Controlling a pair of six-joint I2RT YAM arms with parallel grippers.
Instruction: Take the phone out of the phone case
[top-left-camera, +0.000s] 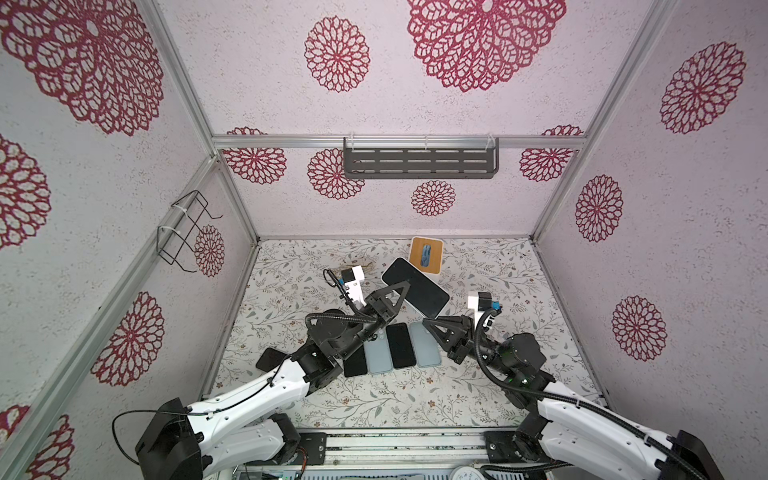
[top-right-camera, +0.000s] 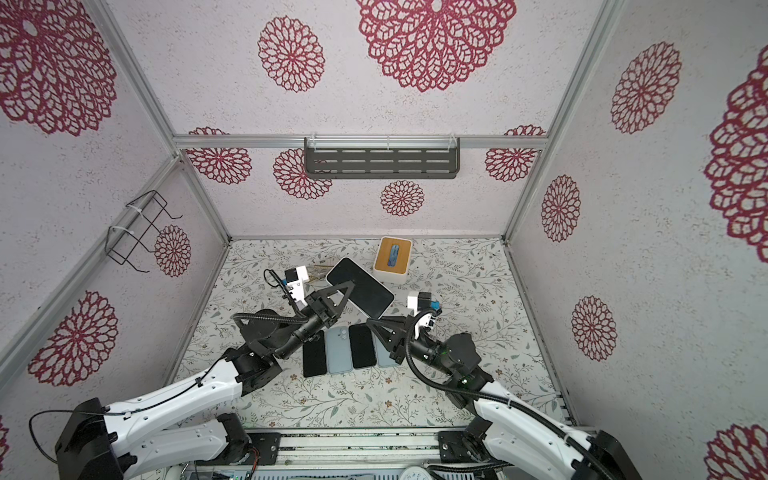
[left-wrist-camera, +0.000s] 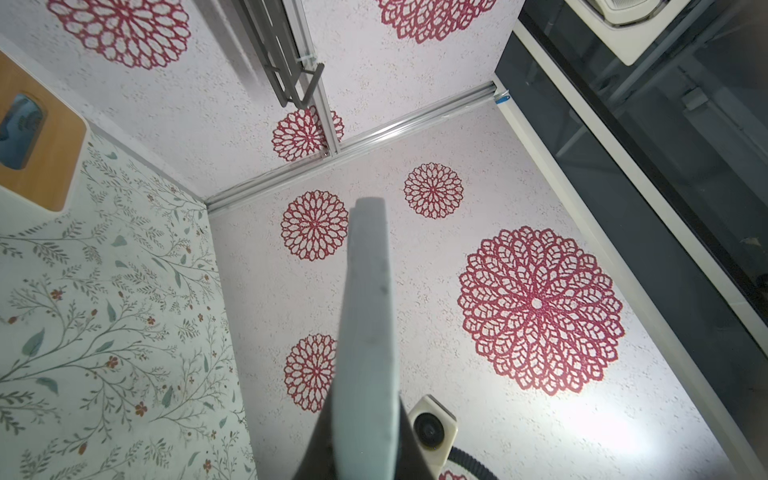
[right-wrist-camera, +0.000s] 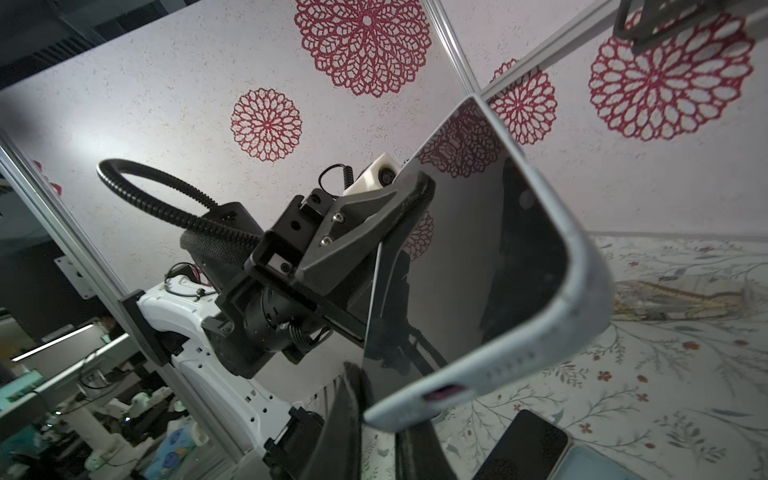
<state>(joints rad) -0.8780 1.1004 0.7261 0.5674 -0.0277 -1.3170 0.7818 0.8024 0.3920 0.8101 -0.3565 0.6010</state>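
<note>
The phone, black screen up, is held tilted above the table inside its pale grey phone case. My left gripper is shut on one long edge, with a finger over the screen rim. In the left wrist view the case's pale edge runs out from between the left gripper jaws. My right gripper is shut on the case's bottom corner, near the charging port; the phone's screen rises above it.
A row of black phones and pale blue cases lies on the flowered table below the held phone. A wood-lidded tissue box stands at the back. A grey shelf hangs on the back wall and a wire rack on the left wall.
</note>
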